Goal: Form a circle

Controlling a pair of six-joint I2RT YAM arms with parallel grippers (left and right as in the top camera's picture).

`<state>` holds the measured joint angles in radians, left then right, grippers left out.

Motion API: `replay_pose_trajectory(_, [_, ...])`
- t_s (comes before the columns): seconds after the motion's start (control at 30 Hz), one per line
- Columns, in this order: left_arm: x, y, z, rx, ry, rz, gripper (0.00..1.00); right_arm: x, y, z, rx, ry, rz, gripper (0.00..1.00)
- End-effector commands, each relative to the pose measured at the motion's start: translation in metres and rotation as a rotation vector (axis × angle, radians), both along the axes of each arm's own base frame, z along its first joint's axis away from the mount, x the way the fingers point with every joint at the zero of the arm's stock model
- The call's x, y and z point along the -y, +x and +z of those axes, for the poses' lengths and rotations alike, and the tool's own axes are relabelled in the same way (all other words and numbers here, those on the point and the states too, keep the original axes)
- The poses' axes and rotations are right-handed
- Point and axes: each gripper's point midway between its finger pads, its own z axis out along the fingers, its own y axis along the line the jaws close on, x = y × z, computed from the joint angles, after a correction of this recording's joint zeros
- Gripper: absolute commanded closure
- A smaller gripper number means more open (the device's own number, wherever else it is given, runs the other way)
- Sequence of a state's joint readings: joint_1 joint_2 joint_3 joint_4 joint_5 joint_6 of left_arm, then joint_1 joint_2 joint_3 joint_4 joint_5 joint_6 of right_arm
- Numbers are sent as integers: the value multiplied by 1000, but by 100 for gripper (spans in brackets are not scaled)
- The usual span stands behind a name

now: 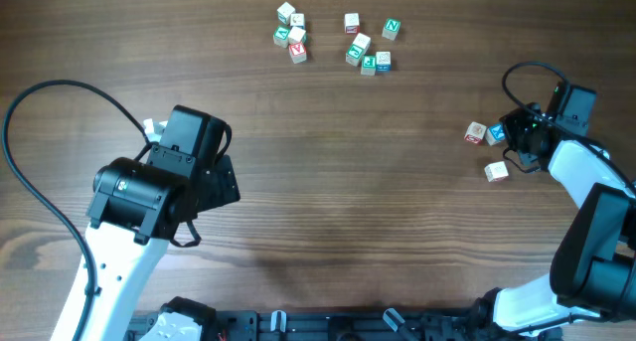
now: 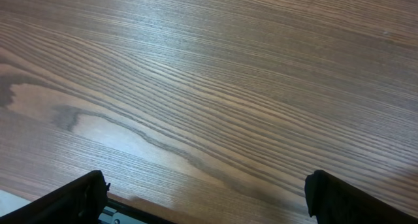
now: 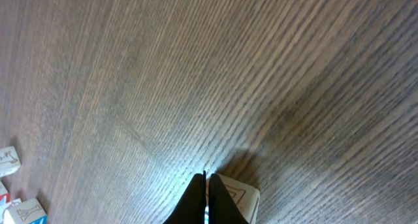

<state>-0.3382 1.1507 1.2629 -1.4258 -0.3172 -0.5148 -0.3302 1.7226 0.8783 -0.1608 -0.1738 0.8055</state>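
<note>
We judge the three cubes (image 1: pixel 494 134) by the right edge of the tabletop (image 1: pixel 358 222) light and hard, so we'd pinch opposite flat faces. Our right gripper (image 3: pixel 205 188) is closed on nothing, and our left gripper (image 2: pixel 208 198) gapes wide.

- Left pincer (image 2: pixel 208 196): the left wrist view shows only two dark fingertips (image 2: pixel 72 201); the lower edge cuts off the rest. In the overhead view it is hidden under its own arm.
- Right pincer (image 3: pixel 206 199): its closed tips run off the bottom edge.
- Pale cube (image 3: pixel 240 194): partly covered by those tips, marking unreadable, contact cannot be told.
- Left-edge cubes (image 3: pixel 8 160): three, all clipped by the frame.
- Scattered cubes (image 1: pixel 360 45): some letters too small to read.
</note>
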Motion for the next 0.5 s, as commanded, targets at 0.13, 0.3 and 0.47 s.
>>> replay_pose_trajectory(0.13, [-4,-1,2,14,4,27,0,-7,-2,-7,-18,14,31,96])
replay_pose_trajectory(0.3, [-4,-1,2,14,4,27,0,-6,-1,-6,-9,12,31,96])
replay_pose_trajectory(0.47, [-4,-1,2,14,4,27,0,-7,0,-6,-7,14,36,96])
